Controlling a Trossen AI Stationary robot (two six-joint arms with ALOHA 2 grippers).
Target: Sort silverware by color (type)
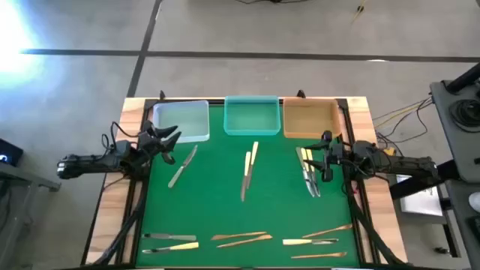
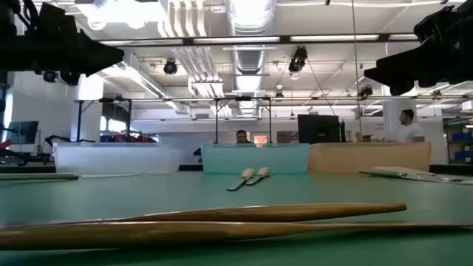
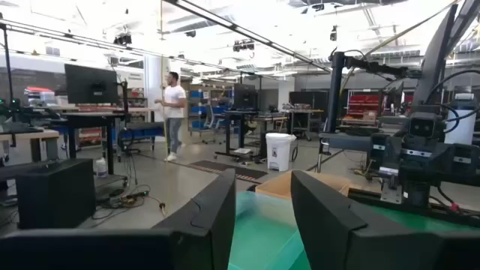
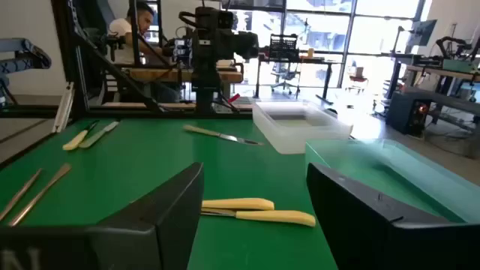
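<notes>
Silverware (image 1: 248,174) in silver, cream and wood-brown lies scattered on the green desk (image 1: 217,210): some pieces sit just in front of the teal tray (image 1: 252,118), others in a row along the desk edge farthest from it. The teal tray stands between a clear tray (image 1: 181,120) and a tan tray (image 1: 308,118). The left claw (image 1: 169,139), near the clear tray, and the right claw (image 1: 328,161), near the tan tray, both have parted fingers and hold nothing.

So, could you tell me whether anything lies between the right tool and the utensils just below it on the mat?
Nothing visible does. The right tool hangs open beside the small pile of utensils on the green mat, with only bare mat around them. The tan tray sits farther back, out of the way.
</notes>
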